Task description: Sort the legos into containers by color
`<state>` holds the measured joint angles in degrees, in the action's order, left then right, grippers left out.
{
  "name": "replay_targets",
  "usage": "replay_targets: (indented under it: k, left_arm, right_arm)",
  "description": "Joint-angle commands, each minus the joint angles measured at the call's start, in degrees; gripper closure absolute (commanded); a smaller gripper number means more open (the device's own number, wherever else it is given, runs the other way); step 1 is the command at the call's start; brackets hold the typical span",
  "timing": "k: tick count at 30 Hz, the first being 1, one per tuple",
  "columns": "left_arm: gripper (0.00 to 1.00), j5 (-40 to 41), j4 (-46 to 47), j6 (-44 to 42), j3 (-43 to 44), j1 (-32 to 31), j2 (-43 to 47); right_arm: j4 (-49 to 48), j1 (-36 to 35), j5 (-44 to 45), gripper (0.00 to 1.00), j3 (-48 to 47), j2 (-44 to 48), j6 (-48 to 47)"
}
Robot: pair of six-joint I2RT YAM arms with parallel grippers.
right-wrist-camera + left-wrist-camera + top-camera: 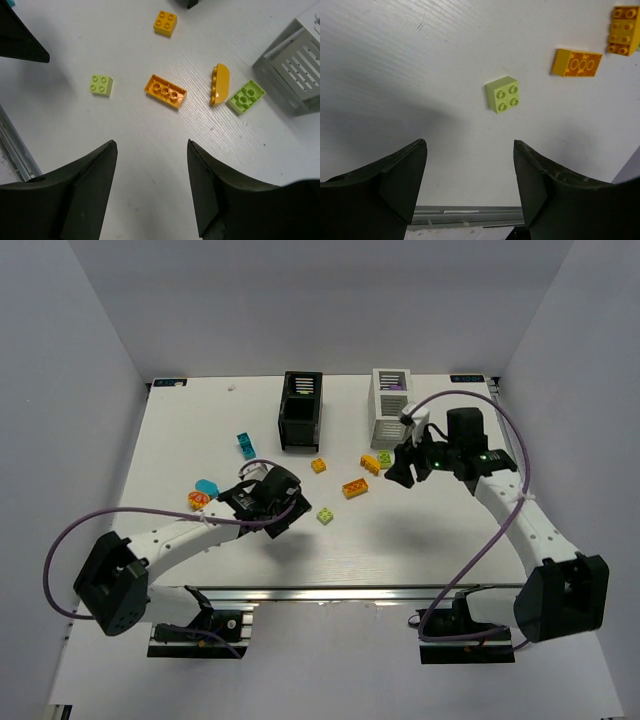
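Observation:
The black box [300, 410] and the white box [392, 405] stand at the back of the table. Legos lie loose in front of them: a lime brick [326, 516], orange bricks [355, 487] [319, 465], a yellow one [370, 463], a green one [384, 458] and cyan ones [243, 445] [207, 486]. My left gripper [288, 515] is open and empty, just left of the lime brick, which lies ahead of the fingers in the left wrist view [502, 94]. My right gripper [402, 473] is open and empty above the table, right of the orange brick [165, 91] and the green one [246, 96].
An orange-red piece [198, 500] lies at the left beside the cyan one. Something purple [395, 387] shows inside the white box. The table's front rail [470, 212] runs some way nearer to me than the left fingers. White walls enclose the table.

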<state>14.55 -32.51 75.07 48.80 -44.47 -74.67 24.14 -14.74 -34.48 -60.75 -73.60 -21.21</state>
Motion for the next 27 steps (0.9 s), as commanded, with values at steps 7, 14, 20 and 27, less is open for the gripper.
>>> replay_targets:
  k: [7, 14, 20, 27]
  left_arm:
    - [0.21, 1.98, -4.14, 3.78, 11.05, -2.2, -14.43]
    - [0.2, 1.01, -7.12, 3.68, 19.31, -2.38, -23.93]
    - [0.22, -0.31, -6.6, 2.54, 23.44, -2.38, -30.6]
    - [0.26, 0.04, -10.82, 1.14, 29.68, -2.29, -36.5]
  right_arm:
    - [1.7, 5.6, 0.9, 0.34, 6.17, 9.61, 1.7]
    - [1.88, 6.83, 1.87, 0.31, 7.93, 11.2, 2.14]
    - [1.7, 7.27, 1.78, 0.3, 8.46, 10.94, 2.4]
    - [1.26, 7.71, 1.78, 0.3, 9.51, 11.2, 2.67]
